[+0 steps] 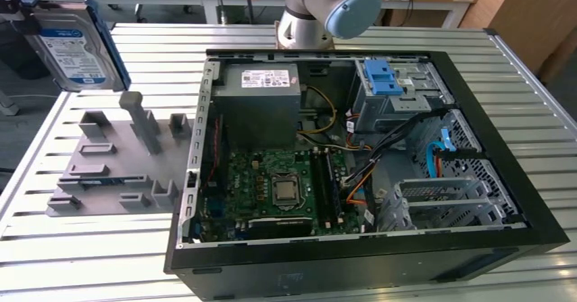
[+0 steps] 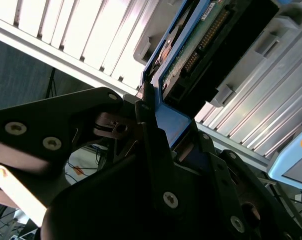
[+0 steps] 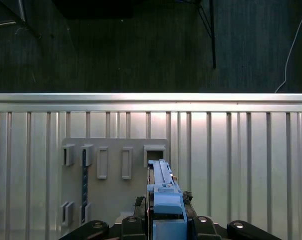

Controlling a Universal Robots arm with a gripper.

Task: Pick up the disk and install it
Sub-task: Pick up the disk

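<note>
The disk (image 1: 77,45), silver with a white-and-blue label and a blue carrier frame, hangs upright in the air over the table's far corner on the exterior view's left. My gripper (image 1: 32,18) is shut on its upper edge. In the first wrist view the disk (image 3: 163,192) appears edge-on between my fingers, above the grey holder (image 3: 113,170) with its slots. In the second wrist view my gripper (image 2: 163,127) clamps the blue frame, and the disk's circuit-board side (image 2: 195,50) shows beyond it.
An open black computer case (image 1: 505,180) lies on the slatted metal table (image 1: 90,248). Inside are a grey metal cage with a blue latch (image 1: 383,79), a grey power supply box (image 1: 261,103) and the motherboard (image 1: 275,184). The grey holder (image 1: 113,160) stands beside the case. The arm's base (image 1: 325,11) is behind it.
</note>
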